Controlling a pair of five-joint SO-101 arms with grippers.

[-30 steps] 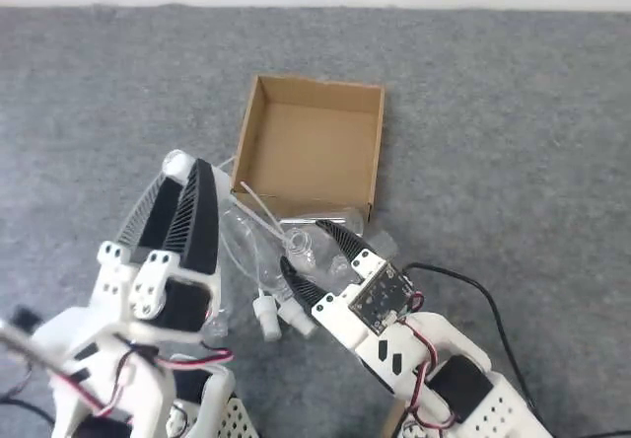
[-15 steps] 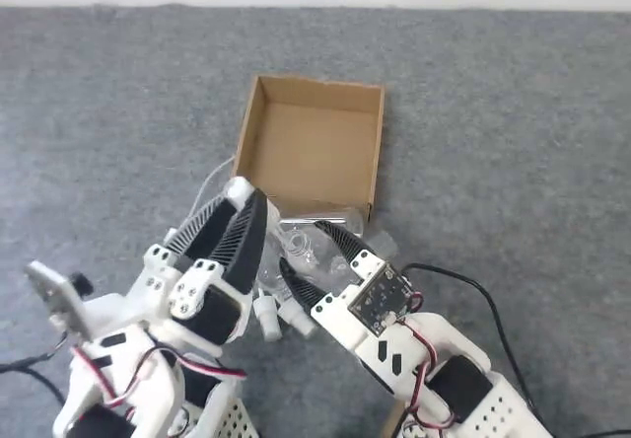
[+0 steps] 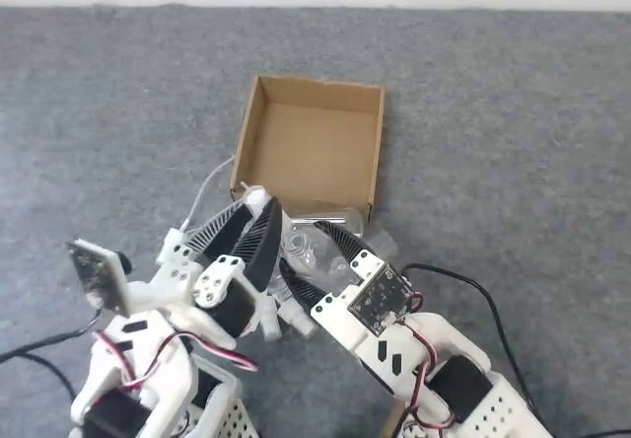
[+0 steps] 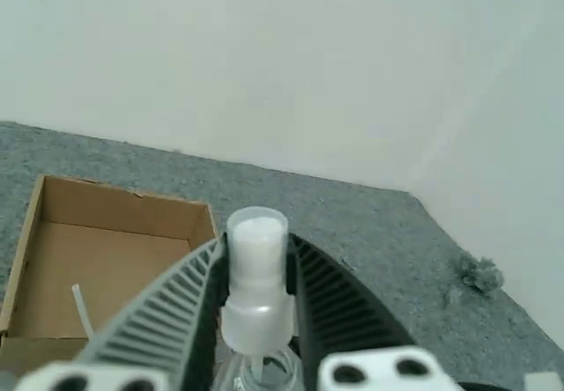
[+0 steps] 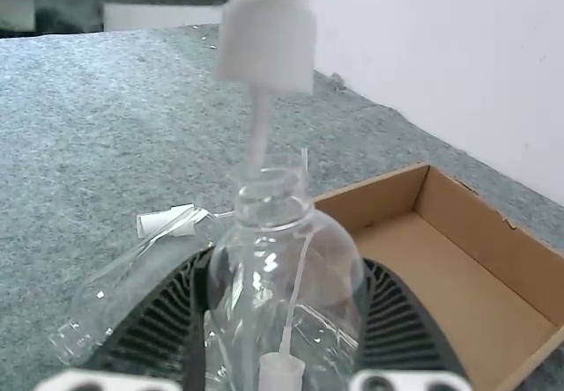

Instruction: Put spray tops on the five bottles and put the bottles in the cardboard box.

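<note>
The left claw (image 4: pixel 256 248) is clamped on a spray top (image 4: pixel 256 276). Its tube (image 5: pixel 256 131) meets the open neck of the bottle (image 5: pixel 284 241), which is gripped by the right claw (image 5: pixel 284 272) near the cardboard box (image 3: pixel 311 147). We judge the top should descend straight, centred over the neck, with the bottle held upright and steady.
</note>
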